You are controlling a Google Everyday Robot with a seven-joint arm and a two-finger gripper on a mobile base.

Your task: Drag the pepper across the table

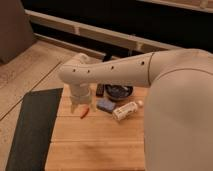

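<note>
The pepper (84,113) is small, red-orange and curved, and lies on the light wooden table (95,142) near its far left part. My gripper (80,104) hangs from the white arm (115,70) that reaches in from the right. It points down and hangs well above the pepper. It does not touch the pepper.
A blue block (105,105) lies just right of the pepper, then a white bottle (125,110) on its side. A dark bowl (118,92) stands behind them. A dark grey mat (32,127) runs along the table's left side. My arm's bulk (180,115) hides the table's right.
</note>
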